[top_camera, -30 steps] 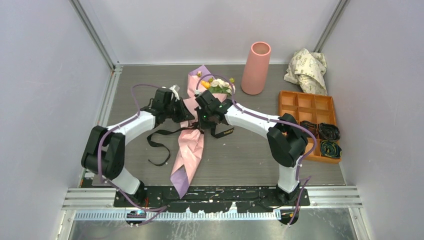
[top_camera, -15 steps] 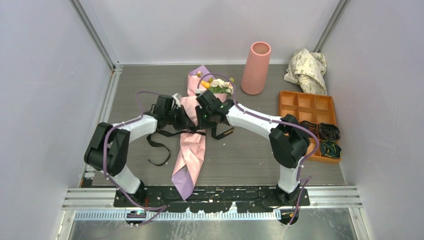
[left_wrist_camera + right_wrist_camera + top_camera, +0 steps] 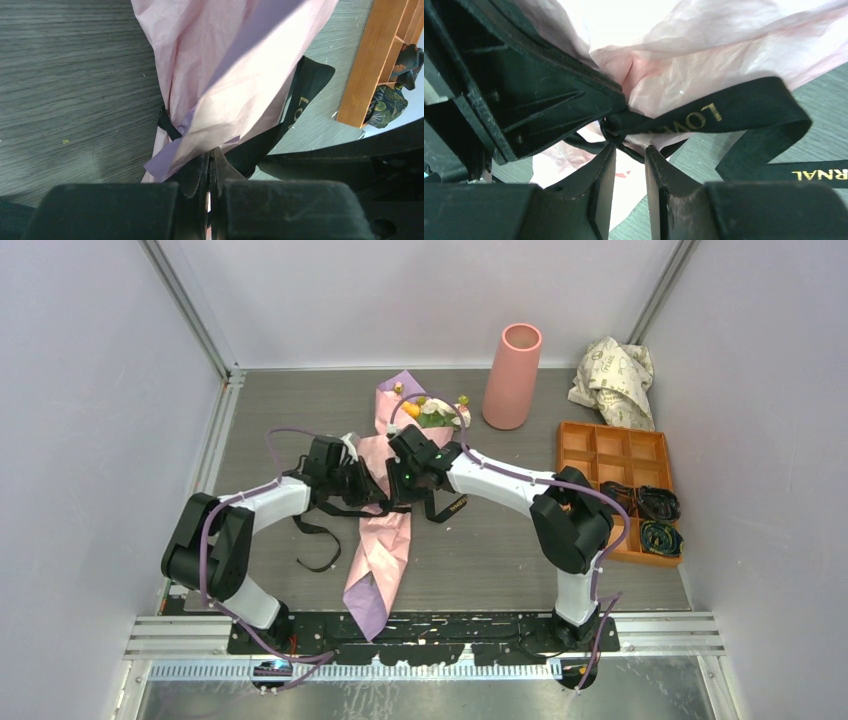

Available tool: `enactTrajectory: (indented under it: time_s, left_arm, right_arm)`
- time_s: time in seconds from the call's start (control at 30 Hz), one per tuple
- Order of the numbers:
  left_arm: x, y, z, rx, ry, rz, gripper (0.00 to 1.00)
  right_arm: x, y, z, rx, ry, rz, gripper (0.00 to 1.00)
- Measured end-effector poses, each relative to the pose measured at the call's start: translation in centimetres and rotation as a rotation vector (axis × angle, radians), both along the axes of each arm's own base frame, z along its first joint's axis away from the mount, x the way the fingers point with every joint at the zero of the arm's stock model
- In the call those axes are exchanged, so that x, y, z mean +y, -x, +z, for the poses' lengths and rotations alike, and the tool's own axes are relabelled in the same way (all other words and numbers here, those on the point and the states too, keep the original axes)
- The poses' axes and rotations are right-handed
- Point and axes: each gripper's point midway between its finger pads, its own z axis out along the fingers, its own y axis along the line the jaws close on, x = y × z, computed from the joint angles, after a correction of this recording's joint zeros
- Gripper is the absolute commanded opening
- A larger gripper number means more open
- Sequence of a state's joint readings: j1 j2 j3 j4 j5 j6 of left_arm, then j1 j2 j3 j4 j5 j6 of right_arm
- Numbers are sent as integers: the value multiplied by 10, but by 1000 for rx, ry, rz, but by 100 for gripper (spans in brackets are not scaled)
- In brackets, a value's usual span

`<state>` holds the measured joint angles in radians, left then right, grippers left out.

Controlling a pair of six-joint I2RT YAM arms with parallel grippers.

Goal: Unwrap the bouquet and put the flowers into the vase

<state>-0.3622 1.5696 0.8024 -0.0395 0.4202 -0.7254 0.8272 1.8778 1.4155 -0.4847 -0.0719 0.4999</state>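
The bouquet (image 3: 385,530) lies along the table as a pink and lilac paper cone, with the flowers (image 3: 436,412) at its far, wide end. A black ribbon (image 3: 724,112) with gold lettering is knotted round the cone's middle, and its loose tail (image 3: 312,530) trails to the left. My left gripper (image 3: 210,156) is shut on the black ribbon at the knot, against the paper (image 3: 235,75). My right gripper (image 3: 630,149) is open just below that knot, facing the left gripper (image 3: 549,95), with the ribbon between its fingers. The salmon-pink vase (image 3: 512,375) stands upright behind the flowers, to the right.
An orange compartment tray (image 3: 612,455) sits at the right with dark coiled items (image 3: 655,505) in its near cells; its edge (image 3: 370,60) shows in the left wrist view. Crumpled cream printed paper (image 3: 615,375) lies in the back right corner. Enclosure walls stand on three sides.
My right gripper has opened and let go at the ribbon knot. My left gripper has moved right up against the bouquet's middle and stays shut. The cone has shifted slightly.
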Motion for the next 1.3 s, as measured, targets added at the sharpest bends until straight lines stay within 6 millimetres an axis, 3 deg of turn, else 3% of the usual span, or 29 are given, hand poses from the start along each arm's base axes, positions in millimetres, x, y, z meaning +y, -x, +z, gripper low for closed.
enactTrajectory:
  time_s: [0.37,0.93,1.3]
  left_arm:
    - [3,8,-14,33,-14,0,0]
    - [4,10,-16,39,-15,0,0]
    - [4,10,-16,38,-16,0,0]
  right_arm:
    - [0,25,-20,63,16,18,35]
    - [-3,8,-26,19,79,-16,38]
    - [-1,3,-37,20,110,-11,22]
